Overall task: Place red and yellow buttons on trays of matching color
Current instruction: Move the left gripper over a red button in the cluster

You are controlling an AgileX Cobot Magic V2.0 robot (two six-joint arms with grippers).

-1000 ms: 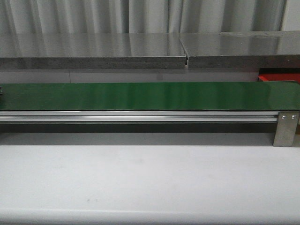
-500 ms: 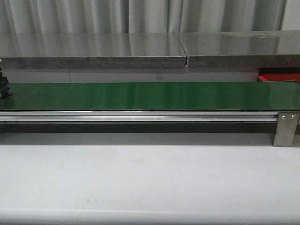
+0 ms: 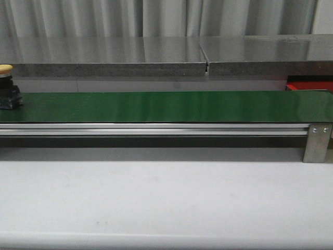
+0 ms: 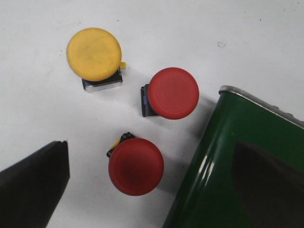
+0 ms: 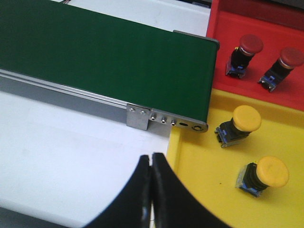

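Note:
A yellow button (image 3: pixel 6 87) on a black base rides the far left end of the green belt (image 3: pixel 166 107). In the left wrist view, one yellow button (image 4: pixel 94 53) and two red buttons (image 4: pixel 173 92) (image 4: pixel 136 166) stand on the white table beside the belt's end (image 4: pixel 218 171). My left gripper (image 4: pixel 149 147) is open above them, with the nearer red button between its fingers and untouched. My right gripper (image 5: pixel 152 161) is shut and empty, beside the yellow tray (image 5: pixel 204 180). That tray holds two yellow buttons (image 5: pixel 247 118) (image 5: pixel 271 171). The red tray (image 5: pixel 266 19) holds two red buttons (image 5: pixel 249 43) (image 5: pixel 290 57).
The belt's aluminium rail (image 3: pixel 156 129) and a metal end bracket (image 3: pixel 317 141) run along its front side. A grey shelf (image 3: pixel 166 57) and curtain stand behind. A sliver of the red tray (image 3: pixel 307 86) shows past the belt's right end. White table (image 3: pixel 166 203) lies in front.
A yellow button has come into the front view at the belt's far left end and moved a little rightward. My left gripper has moved lower and sideways; nothing else in the front view has shifted.

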